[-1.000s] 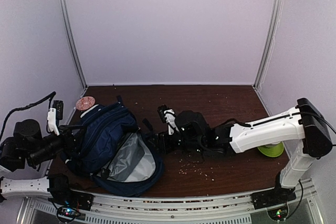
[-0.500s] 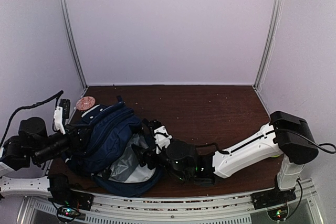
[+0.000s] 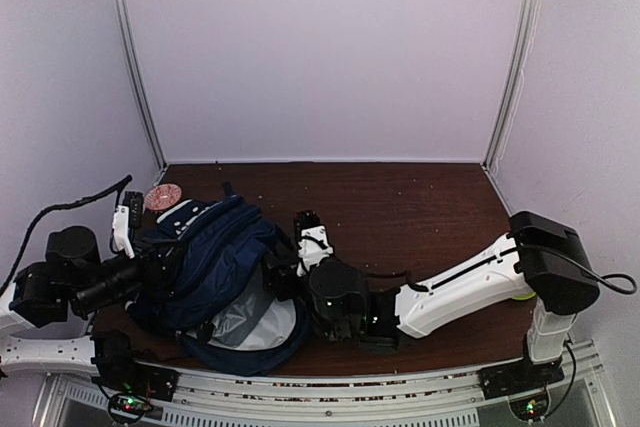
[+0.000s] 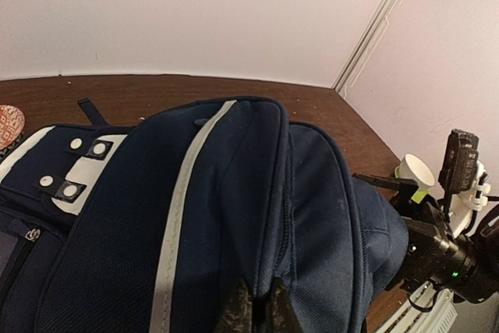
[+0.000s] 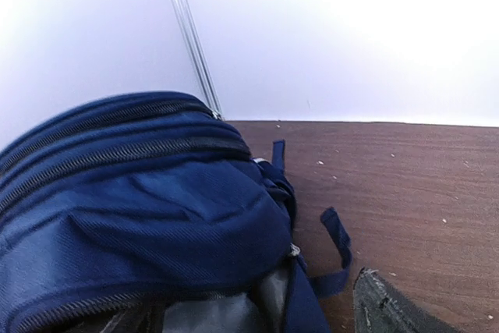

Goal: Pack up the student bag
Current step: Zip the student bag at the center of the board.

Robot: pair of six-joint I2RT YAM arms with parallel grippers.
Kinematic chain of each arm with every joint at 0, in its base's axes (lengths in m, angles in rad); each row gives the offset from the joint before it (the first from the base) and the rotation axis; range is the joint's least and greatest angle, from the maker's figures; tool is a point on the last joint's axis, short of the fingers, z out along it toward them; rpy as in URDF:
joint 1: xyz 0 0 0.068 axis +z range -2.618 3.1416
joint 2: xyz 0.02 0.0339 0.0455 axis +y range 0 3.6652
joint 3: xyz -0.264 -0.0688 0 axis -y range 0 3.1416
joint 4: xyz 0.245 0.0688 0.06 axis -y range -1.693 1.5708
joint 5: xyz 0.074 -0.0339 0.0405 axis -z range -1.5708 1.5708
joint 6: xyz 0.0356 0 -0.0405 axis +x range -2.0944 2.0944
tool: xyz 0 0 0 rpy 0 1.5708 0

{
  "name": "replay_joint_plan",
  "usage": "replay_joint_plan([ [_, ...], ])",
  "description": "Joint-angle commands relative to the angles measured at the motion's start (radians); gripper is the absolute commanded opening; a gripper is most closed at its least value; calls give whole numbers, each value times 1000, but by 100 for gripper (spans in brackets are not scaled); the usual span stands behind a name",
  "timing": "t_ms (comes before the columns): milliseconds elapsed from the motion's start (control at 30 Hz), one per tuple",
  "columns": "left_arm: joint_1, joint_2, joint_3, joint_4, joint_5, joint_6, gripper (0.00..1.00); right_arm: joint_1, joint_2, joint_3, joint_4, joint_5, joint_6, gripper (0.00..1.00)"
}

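One student bag (image 3: 215,267) is lying on the left side of the tabletop (image 3: 430,207), with the left hand (image 4: 253,311) pinching a fold of its navy fabric tight. The right hand (image 3: 290,259) is hanging at the bag's grey-lined mouth looking spread, both fingers showing in its own camera. The left wrist view is showing two white snap patches (image 4: 78,169), a white trim stripe (image 4: 175,224) and one white-and-green cup (image 4: 415,172) that the right wrist view isn't catching, and one reddish round disc (image 3: 161,196) is sitting just behind the bag, its print too blurry for reading.
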Motion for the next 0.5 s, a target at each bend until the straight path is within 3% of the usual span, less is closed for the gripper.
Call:
replay_joint_plan([
  [0, -1, -17, 14, 242, 10, 1, 0, -4, -132, -140, -121, 65, 57, 83],
  [100, 0, -12, 14, 258, 12, 14, 0, -7, -243, -223, -313, 12, 166, 82],
  [233, -1, 4, 2, 282, 17, 25, 0, -20, -352, -234, -563, -253, 314, 79],
  [467, -1, 48, -12, 336, 38, 25, 0, -27, -289, -69, -774, -585, 414, 76],
])
